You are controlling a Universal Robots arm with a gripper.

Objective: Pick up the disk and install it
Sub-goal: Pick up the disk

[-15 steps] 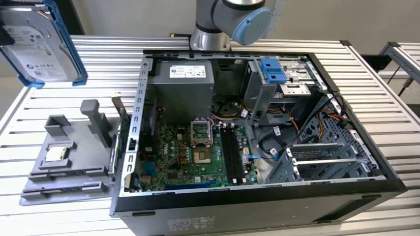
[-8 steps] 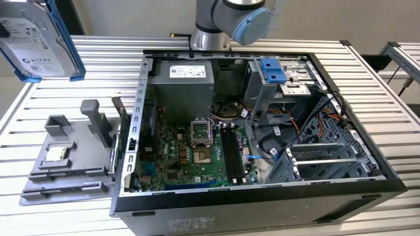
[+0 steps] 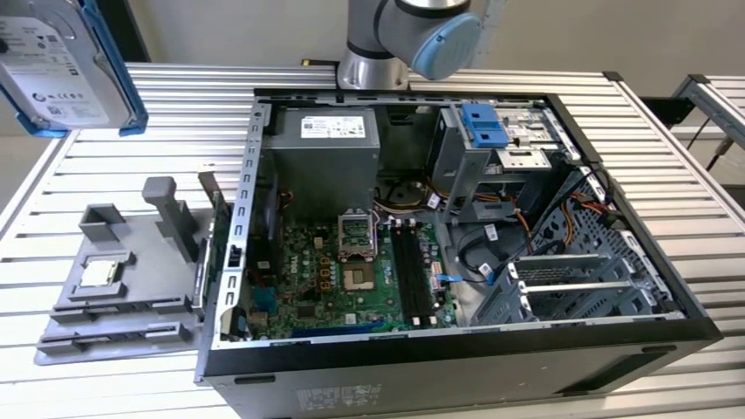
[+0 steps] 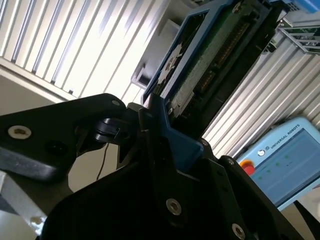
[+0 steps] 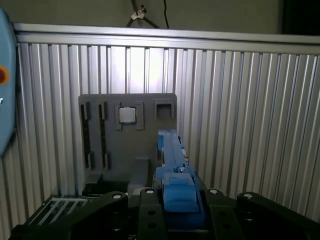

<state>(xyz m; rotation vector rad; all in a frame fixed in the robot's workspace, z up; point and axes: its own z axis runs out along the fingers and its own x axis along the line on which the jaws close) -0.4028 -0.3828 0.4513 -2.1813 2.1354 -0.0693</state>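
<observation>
Over the left edge of the slatted surface [image 3: 140, 92], the disk [image 3: 58, 65] hangs in the air, well clear of the grey holder [image 3: 117, 279] below it, where a small square chip [image 3: 99, 271] sits in a pocket. In the first wrist view the pincer [image 5: 179, 197] is pinching the disk by one end of its blue carrier, so most of the drive juts out beyond the jaws. That long overhang probably calls for a firm, unshifting grip and a slow, level carry. Further right on the surface stands the open computer case [image 3: 466, 367]. Its raised side wall [image 3: 239, 218] faces the disk, and loose cables [image 3: 559, 205] lie beside the drive cage [image 3: 495, 148], so the disk should travel high and square to the cage.
</observation>
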